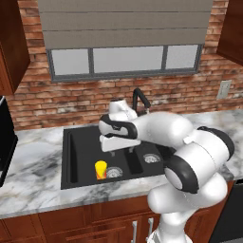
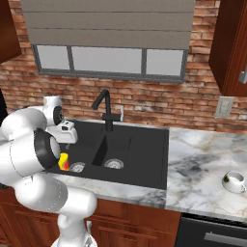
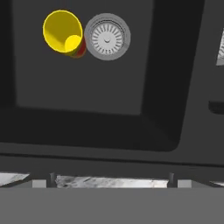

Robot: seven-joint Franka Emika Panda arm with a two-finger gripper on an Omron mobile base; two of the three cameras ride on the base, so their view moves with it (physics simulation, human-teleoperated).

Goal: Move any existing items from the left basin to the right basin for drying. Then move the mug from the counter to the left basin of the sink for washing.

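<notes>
Closest to the hand camera are the two finger stubs of the gripper (image 3: 110, 178), spread as wide as they go with nothing between them. So it's empty, hanging above the sink (image 1: 66, 161) and looking straight down into it.

What matters for the next move: the yellow cup (image 3: 64, 32) stands upright on the floor of the left basin (image 3: 78, 83), touching or just beside the silver drain (image 3: 107, 36), on its left. From the left base view the cup (image 1: 100, 169) sits toward the near edge of that basin, while the hand is above the basin's far part, near the faucet (image 1: 139, 98). So I'd say the gripper has to travel toward the near side, a bit left, then drop. The cup's long axis is vertical, mouth up, so a top-down pinch across the rim looks sensible.

Right basin (image 1: 151, 159) only has its own drain in it. The mug (image 2: 234, 181) waits on the counter (image 2: 202, 164), well apart to the right.
</notes>
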